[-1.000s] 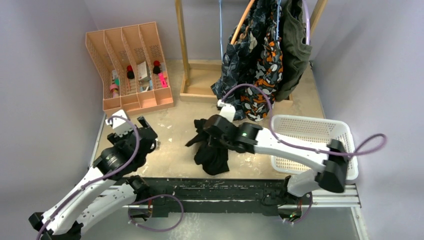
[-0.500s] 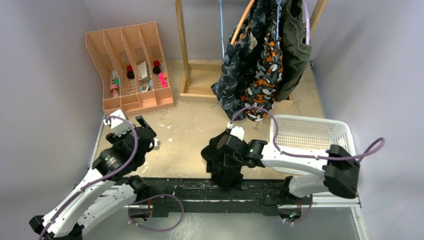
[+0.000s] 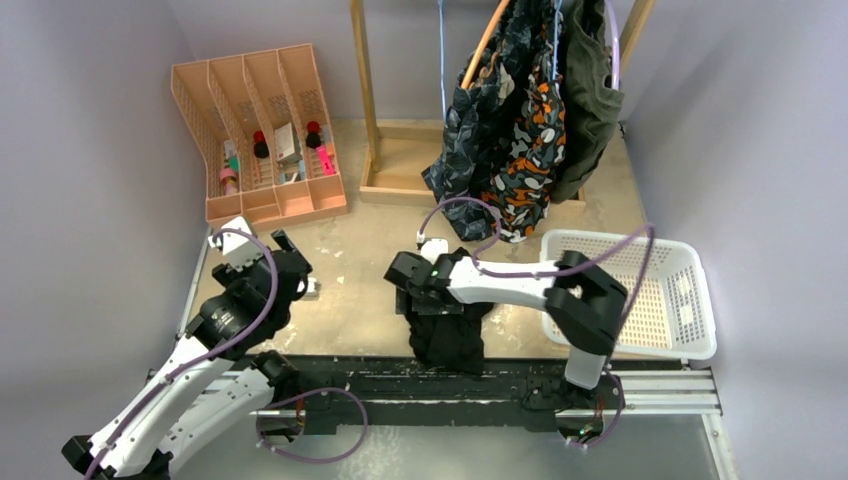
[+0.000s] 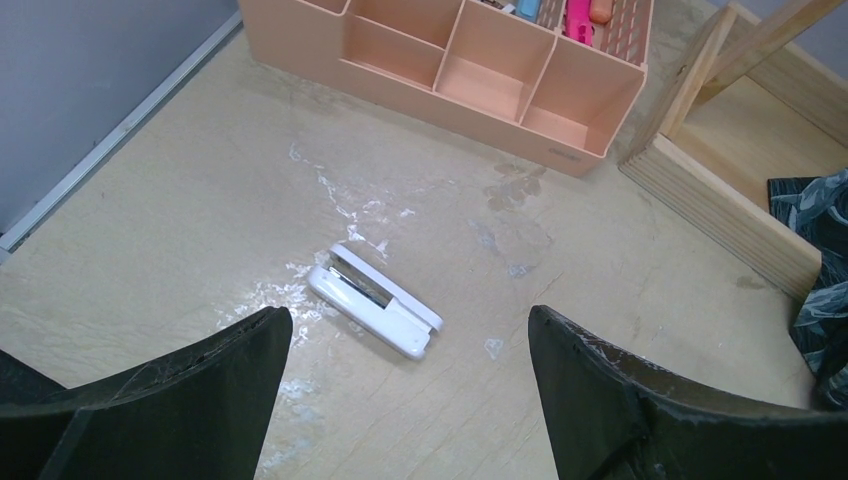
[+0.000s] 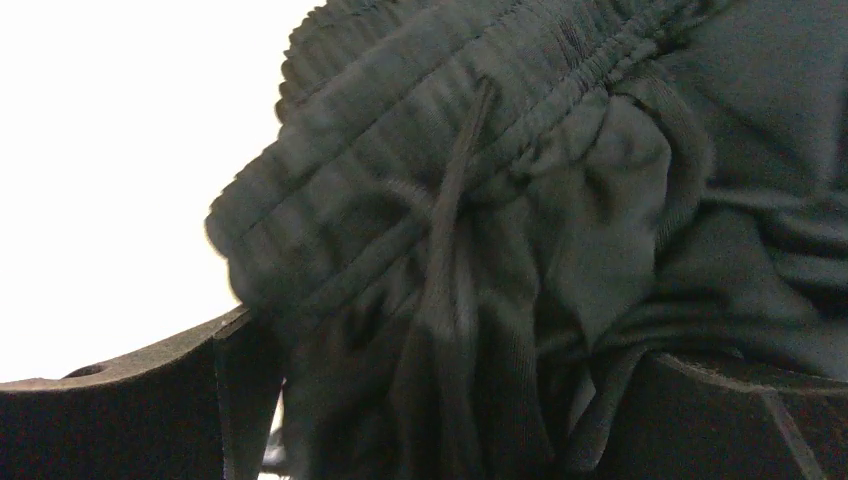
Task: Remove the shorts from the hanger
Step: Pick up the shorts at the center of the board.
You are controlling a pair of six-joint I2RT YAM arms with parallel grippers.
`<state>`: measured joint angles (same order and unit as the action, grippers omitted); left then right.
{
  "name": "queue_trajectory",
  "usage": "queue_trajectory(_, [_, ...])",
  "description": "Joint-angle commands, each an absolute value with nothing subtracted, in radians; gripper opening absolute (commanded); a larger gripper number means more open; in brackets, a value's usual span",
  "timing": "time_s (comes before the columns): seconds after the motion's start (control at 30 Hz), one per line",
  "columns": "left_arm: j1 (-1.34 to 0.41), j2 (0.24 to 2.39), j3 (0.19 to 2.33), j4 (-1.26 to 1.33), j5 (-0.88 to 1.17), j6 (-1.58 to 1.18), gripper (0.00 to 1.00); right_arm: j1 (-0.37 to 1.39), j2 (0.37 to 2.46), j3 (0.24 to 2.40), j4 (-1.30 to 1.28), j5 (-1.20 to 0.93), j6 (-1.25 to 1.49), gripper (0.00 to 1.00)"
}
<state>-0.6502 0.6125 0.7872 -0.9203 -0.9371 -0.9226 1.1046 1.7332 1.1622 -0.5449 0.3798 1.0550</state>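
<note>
Four pairs of shorts are in view: one lies on the table [image 3: 350, 250] and three hang from the wooden rack [image 3: 365, 100] at the far edge. The black shorts [image 3: 447, 338] lie crumpled in a loose heap at the middle of the near edge, one end spilling just over it. In the right wrist view the fabric is plain and dark, bunched in soft folds, with a gathered elastic waistband [image 5: 400, 60] and a thin drawstring [image 5: 455, 190] running down across it.

The right gripper [image 5: 447, 335] is directly over this heap. Its jaws are spread wide, with cloth filling the gap between them but not pinched.

On the rack, the blue-grey patterned shorts [image 3: 465, 140] hang furthest left. The camouflage shorts [image 3: 530, 150], in orange, white and black, are beside them and touching. The olive shorts [image 3: 590, 90] hang furthest right.

The left gripper [image 4: 407, 318] hovers near the left edge, jaws wide apart and holding nothing, above a small white stapler-like object [image 4: 375, 300] lying flat on the surface.

A peach organiser [image 3: 260, 130] occupies the far left corner and a white basket [image 3: 690, 300] the near right corner.
</note>
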Motion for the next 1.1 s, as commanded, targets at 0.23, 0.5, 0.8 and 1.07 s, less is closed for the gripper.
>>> queue_trajectory(0.23, [-0.646, 0.591, 0.784, -0.882, -0.941, -0.905, 0.88, 1.1, 1.932, 1.131, -0.546, 0.387, 1.095, 0.7])
queue_trajectory(0.5, [-0.645, 0.604, 0.783, -0.88, -0.936, -0.902, 0.87, 1.1, 1.726, 1.131, -0.551, 0.446, 1.07, 0.04])
queue_trajectory(0.8, [-0.644, 0.62, 0.784, -0.878, -0.932, -0.9, 0.88, 1.1, 1.45, 1.273, -1.028, 0.628, 1.279, 0.0])
queue_trajectory(1.07, [-0.643, 0.601, 0.784, -0.87, -0.916, -0.89, 0.88, 1.1, 1.191, 1.341, -1.155, 0.716, 1.296, 0.0])
